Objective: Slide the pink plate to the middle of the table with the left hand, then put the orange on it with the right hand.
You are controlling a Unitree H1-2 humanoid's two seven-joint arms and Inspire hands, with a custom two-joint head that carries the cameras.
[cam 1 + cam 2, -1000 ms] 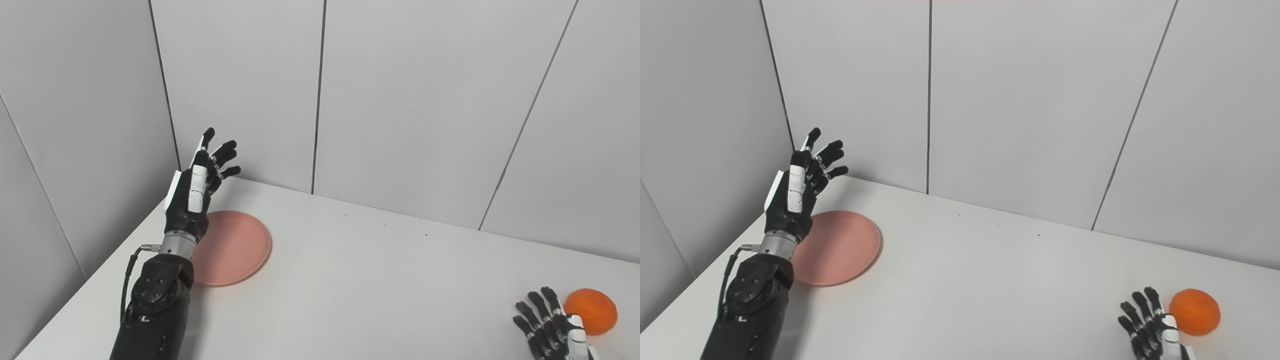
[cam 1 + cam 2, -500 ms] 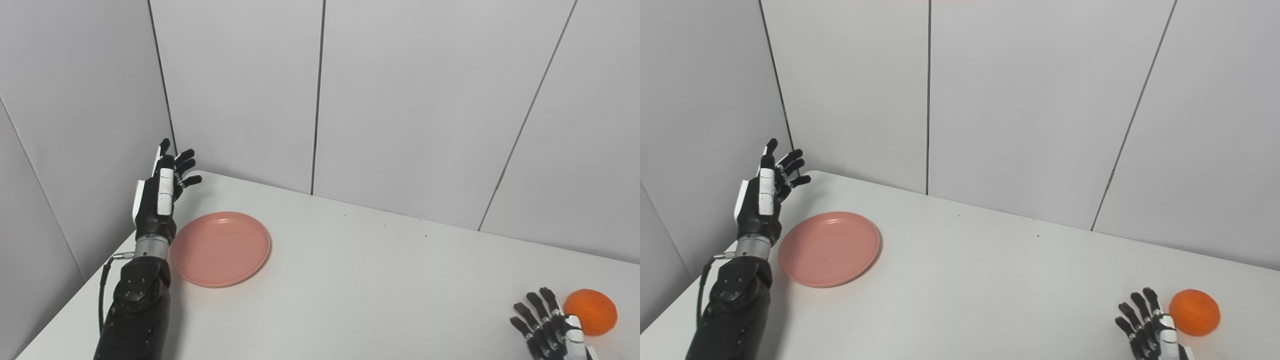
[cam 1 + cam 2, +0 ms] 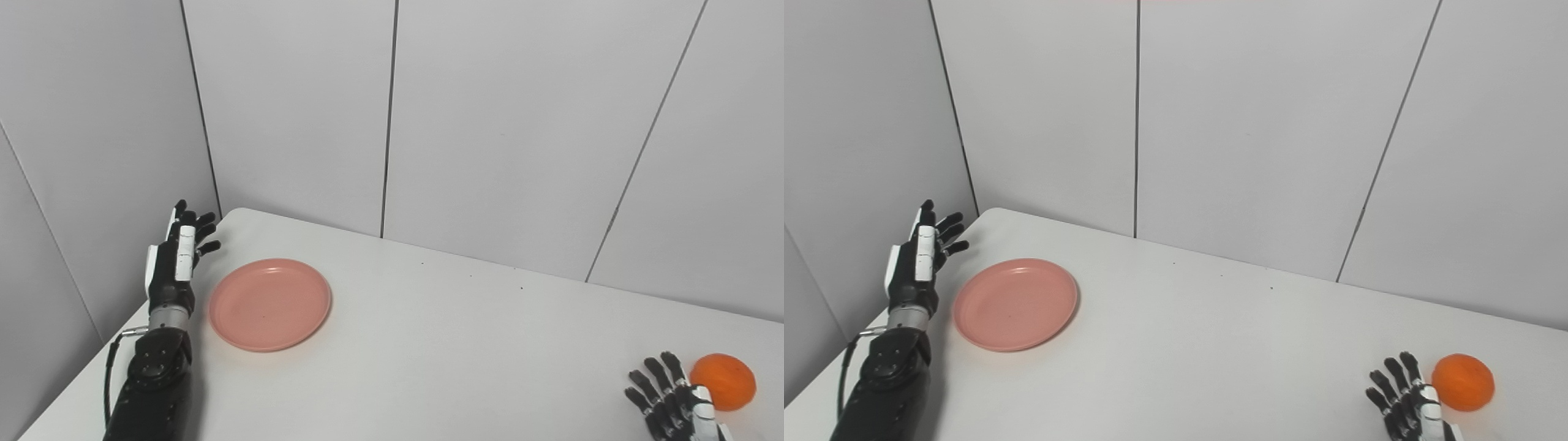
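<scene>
A round pink plate [image 3: 270, 304] lies flat on the white table [image 3: 429, 343] near its far left corner. My left hand [image 3: 174, 261] stands upright just left of the plate, near the table's left edge, open with fingers spread and holding nothing; a small gap separates it from the rim. An orange [image 3: 723, 381] rests near the front right of the table. My right hand [image 3: 670, 404] lies open at the bottom edge, just left of the orange and holding nothing; its lower part is cut off by the frame.
Grey panelled walls [image 3: 490, 122] close off the table at the back and the left, close behind my left hand. The table's rounded far left corner [image 3: 236, 214] lies just beyond that hand.
My left hand has moved left and down, from above the plate's left part to beside its left rim. The plate now shows whole. The right hand and orange have stayed put.
</scene>
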